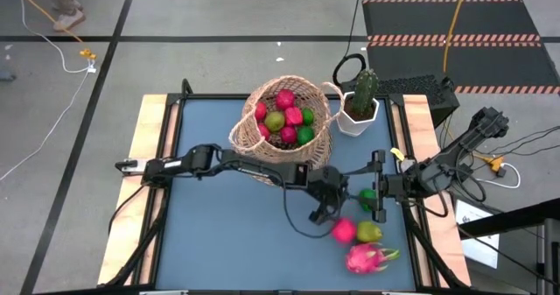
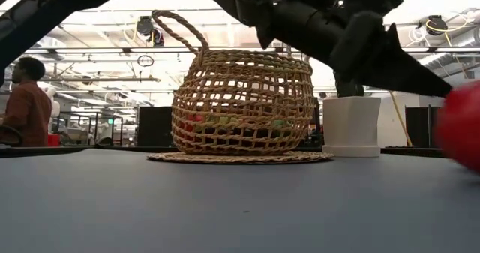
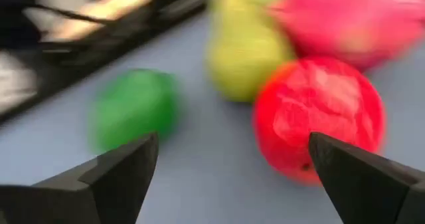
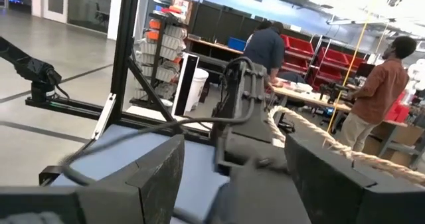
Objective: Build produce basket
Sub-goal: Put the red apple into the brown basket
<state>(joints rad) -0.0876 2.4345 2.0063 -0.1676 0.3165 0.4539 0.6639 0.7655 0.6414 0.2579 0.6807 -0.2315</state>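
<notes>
The tan wicker basket (image 1: pixel 284 124) (image 2: pixel 240 106) stands on its flared base at the table's far middle, with red apples, limes and a pear inside. On the table near the right edge lie a red apple (image 1: pixel 343 231) (image 3: pixel 319 117), a yellow-green pear (image 1: pixel 369 232) (image 3: pixel 246 44), a pink dragon fruit (image 1: pixel 367 258) (image 3: pixel 352 18) and a green lime (image 1: pixel 366 193) (image 3: pixel 133 108). My left gripper (image 1: pixel 325 213) (image 3: pixel 232 164) is open, a finger against the red apple, pushing it along. My right gripper (image 1: pixel 376 188) (image 4: pixel 232 184) is open at the right side, by the lime.
A white hexagonal pot with a green cactus (image 1: pixel 360 107) (image 2: pixel 351 125) stands right of the basket at the far edge. The left arm (image 1: pixel 219 164) stretches across the table in front of the basket. People stand in the room beyond the table. Bare blue mat (image 1: pixel 227 242) lies near-left.
</notes>
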